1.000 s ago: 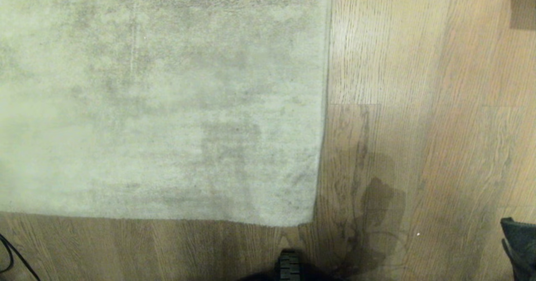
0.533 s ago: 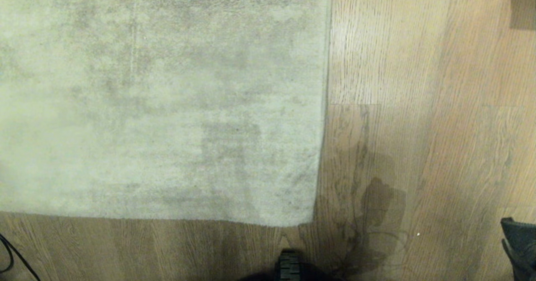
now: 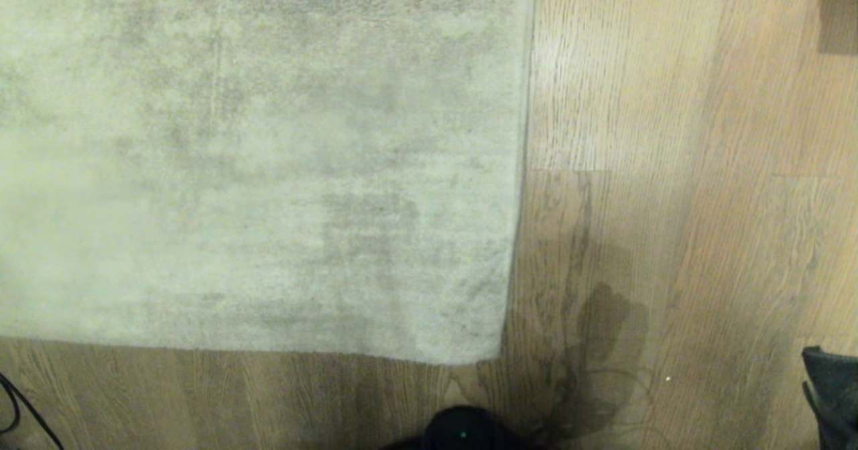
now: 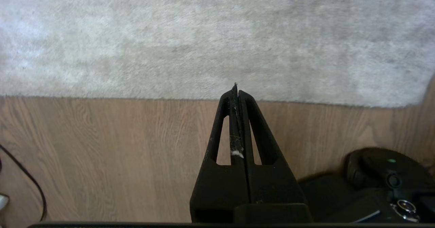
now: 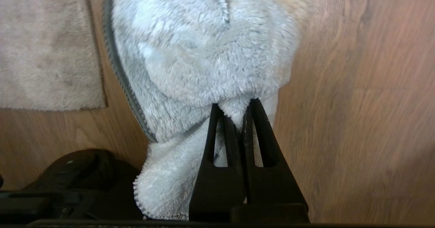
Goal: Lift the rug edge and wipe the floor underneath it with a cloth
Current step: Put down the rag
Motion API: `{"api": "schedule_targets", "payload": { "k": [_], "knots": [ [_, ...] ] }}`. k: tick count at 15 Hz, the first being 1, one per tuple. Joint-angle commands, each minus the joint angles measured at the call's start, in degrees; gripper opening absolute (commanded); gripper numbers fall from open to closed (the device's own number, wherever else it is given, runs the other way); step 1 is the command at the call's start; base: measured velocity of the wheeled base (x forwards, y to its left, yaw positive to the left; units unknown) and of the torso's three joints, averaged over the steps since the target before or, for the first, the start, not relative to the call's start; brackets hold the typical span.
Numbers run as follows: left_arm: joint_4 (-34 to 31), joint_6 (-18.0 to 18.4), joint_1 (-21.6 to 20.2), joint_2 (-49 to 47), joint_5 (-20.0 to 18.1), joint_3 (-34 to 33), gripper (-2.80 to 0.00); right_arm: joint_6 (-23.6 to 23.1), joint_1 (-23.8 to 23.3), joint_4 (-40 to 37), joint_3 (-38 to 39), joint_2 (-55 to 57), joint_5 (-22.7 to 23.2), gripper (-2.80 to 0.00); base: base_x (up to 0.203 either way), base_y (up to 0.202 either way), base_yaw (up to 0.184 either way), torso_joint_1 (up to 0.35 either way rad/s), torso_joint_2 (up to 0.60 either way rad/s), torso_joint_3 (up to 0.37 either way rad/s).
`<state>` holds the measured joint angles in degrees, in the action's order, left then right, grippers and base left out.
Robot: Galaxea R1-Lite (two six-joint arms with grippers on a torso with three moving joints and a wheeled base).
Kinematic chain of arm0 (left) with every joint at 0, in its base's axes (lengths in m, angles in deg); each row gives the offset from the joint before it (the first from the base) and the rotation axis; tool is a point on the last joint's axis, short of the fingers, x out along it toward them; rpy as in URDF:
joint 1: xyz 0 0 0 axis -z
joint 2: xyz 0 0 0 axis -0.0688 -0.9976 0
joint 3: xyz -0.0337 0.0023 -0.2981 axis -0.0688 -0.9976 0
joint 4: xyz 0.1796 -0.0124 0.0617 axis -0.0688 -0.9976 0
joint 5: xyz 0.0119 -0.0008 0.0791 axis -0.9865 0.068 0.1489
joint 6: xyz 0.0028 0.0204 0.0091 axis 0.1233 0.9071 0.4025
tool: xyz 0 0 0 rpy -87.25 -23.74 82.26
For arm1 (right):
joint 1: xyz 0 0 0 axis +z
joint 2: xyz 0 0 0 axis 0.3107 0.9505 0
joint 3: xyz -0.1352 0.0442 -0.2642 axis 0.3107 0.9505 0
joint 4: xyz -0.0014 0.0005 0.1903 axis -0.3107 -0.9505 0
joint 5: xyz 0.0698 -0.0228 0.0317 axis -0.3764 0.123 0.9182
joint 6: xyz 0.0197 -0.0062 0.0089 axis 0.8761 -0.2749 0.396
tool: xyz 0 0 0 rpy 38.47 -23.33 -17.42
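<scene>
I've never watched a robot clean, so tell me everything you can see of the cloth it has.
The cloth is a pale blue-white, fluffy rag with a grey stitched hem. It hangs bunched and folded over the floor, pinched in the right gripper, whose black fingers are shut on a fold. Only the gripper visibly touches it. It shows only in the right wrist view.

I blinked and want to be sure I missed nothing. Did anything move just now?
Almost nothing. The whole head view slid a tiny bit, so the camera shifted, not the things. The rug lies flat on the floor, its edge not lifted. The right gripper is still shut on the cloth. The left gripper is still shut and empty, over the floor near the rug.
</scene>
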<state>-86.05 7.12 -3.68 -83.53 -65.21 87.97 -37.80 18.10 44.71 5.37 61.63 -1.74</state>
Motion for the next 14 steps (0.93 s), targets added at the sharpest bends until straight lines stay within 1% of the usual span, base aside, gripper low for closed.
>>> {"api": "schedule_targets", "payload": {
  "k": [1, 11, 12, 14],
  "knots": [
    [0.0, 0.0, 0.0, 0.0, 0.0, 0.0, -2.80, 0.0, 0.0, 0.0, 0.0, 0.1, 0.0, -2.80, 0.000, 0.000, 0.000, 0.000, 0.00, 0.000],
    [0.0, -0.2, 0.0, 0.0, 0.0, 0.0, -2.80, 0.0, 0.0, 0.0, 0.0, 0.1, 0.0, -2.80, 0.000, 0.000, 0.000, 0.000, 0.00, 0.000],
    [0.0, -0.2, 0.0, 0.0, 0.0, 0.0, -2.80, 0.0, 0.0, 0.0, 0.0, 0.1, 0.0, -2.80, 0.007, -0.055, 0.010, 0.002, 0.00, 0.006],
    [0.1, -0.2, 0.0, 0.0, 0.0, 0.0, -2.80, 0.1, -0.1, 0.0, 0.0, 0.1, 0.0, -2.80, 0.003, -0.145, -0.003, 0.002, 0.00, 0.005]
  ]
}}
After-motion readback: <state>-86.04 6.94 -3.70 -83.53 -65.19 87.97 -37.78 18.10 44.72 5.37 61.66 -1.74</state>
